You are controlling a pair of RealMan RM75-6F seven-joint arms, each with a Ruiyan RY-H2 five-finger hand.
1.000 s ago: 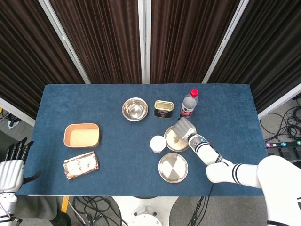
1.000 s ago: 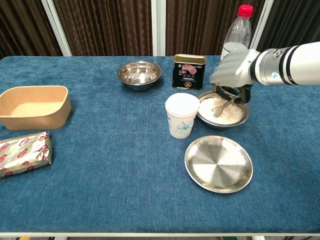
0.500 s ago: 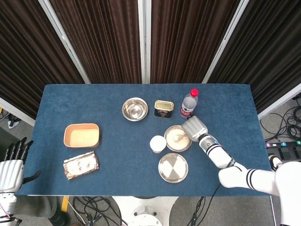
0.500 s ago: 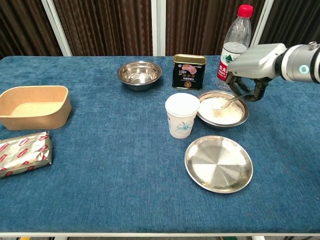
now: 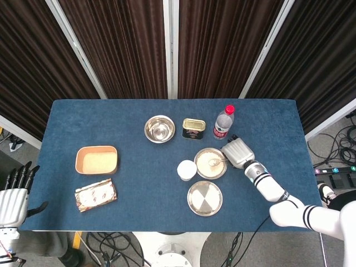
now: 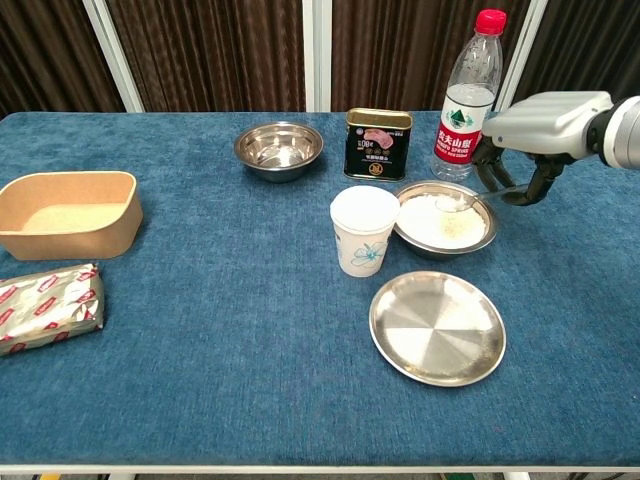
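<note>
My right hand (image 5: 239,153) (image 6: 545,125) hovers just right of a steel bowl (image 5: 201,170) (image 6: 478,237) filled with white grains. It grips the handle of a metal spoon (image 5: 217,162) (image 6: 462,198), whose scoop hangs over the bowl's middle with some white grains in it. A white paper cup (image 5: 186,169) (image 6: 364,230) stands just left of the bowl, and an empty steel plate (image 5: 204,198) (image 6: 437,327) lies in front of it. My left hand (image 5: 14,194) hangs off the table's front left corner, fingers straight and apart, holding nothing.
Behind the bowl stand a water bottle (image 5: 223,122) (image 6: 466,95), a black tin can (image 5: 193,128) (image 6: 378,143) and an empty steel bowl (image 5: 159,128) (image 6: 279,148). At the left lie a brown tray (image 5: 97,159) (image 6: 65,212) and a foil packet (image 5: 96,194) (image 6: 45,305).
My right hand has moved right, from above the bowl to beside it, drawing the spoon up out of the grains. The left hand has not moved.
</note>
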